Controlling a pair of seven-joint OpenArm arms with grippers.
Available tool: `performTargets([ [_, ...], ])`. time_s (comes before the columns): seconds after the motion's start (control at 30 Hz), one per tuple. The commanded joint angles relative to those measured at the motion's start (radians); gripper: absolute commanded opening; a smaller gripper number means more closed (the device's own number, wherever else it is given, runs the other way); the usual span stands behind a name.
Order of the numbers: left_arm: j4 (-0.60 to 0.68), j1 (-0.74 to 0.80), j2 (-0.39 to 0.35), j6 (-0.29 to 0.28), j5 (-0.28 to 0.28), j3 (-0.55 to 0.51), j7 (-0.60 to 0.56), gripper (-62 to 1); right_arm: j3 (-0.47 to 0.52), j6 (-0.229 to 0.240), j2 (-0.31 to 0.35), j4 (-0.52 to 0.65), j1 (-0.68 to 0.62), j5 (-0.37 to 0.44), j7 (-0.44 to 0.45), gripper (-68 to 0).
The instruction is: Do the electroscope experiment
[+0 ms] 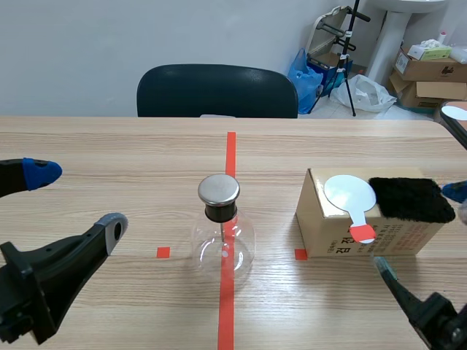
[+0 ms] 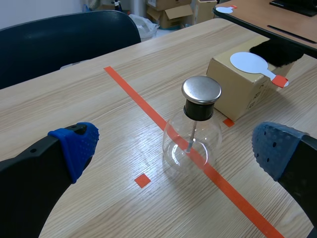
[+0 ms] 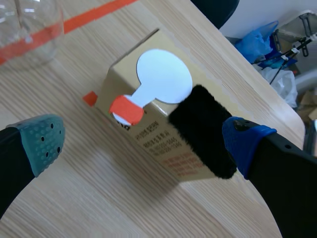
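A glass flask electroscope [image 1: 222, 237] [image 2: 193, 139] with a metal cap stands on the red tape line at the table's middle. To its right a cardboard box [image 1: 336, 226] [image 3: 148, 129] carries a white round paddle with an orange-red handle [image 1: 352, 197] [image 3: 161, 79] and a black fur pad [image 1: 410, 198] [image 3: 203, 131]. My left gripper [image 1: 73, 200] [image 2: 173, 148] is open at the left, with the flask ahead between its fingers. My right gripper [image 1: 419, 233] [image 3: 143, 141] is open over the box, one fingertip [image 3: 245, 139] by the fur pad.
A dark chair [image 1: 217, 91] stands behind the table's far edge. Boxes and bags [image 1: 430, 62] lie on the floor at the back right. A second white paddle [image 1: 456, 113] lies on another table at the far right.
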Motion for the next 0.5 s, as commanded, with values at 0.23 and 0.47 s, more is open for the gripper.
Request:
performTargets([
  [0.23, 0.018, 0.005, 0.007, -0.001, -0.006, -0.005, -0.014, 1.4, 0.002, -0.050, -0.101, 0.012, -0.018, -0.362, 0.080, 0.4],
  [0.47, 0.018, 0.005, 0.007, -0.001, -0.006, -0.005, -0.014, 1.4, 0.002, -0.053, -0.169, -0.006, -0.017, -0.573, 0.127, 0.4],
])
